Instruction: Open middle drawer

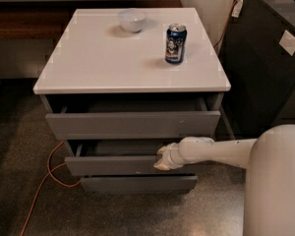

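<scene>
Office-like room: speckled floor [19,146], grey drawer cabinet [113,65], orange cable [49,163]; pincer [162,160] at middle drawer [113,165].
</scene>
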`<state>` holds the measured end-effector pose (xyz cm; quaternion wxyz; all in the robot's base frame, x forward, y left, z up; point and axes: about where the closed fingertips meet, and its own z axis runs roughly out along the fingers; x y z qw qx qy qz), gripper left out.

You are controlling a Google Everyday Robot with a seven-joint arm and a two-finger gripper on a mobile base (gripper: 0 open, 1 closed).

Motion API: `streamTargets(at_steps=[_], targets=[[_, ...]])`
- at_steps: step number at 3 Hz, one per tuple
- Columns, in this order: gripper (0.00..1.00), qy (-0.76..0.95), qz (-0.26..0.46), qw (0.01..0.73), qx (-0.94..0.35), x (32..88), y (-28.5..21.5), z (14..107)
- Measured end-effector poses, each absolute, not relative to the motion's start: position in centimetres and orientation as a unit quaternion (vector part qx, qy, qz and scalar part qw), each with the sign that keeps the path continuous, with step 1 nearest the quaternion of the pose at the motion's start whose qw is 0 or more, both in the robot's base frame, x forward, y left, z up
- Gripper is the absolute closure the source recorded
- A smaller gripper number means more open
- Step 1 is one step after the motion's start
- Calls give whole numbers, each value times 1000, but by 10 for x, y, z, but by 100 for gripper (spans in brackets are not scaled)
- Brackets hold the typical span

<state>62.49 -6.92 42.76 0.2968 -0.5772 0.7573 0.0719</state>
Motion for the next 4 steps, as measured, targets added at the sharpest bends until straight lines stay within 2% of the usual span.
streamTargets(at_steps=[4], targets=[[100, 756, 77, 294, -579, 620, -68, 427]])
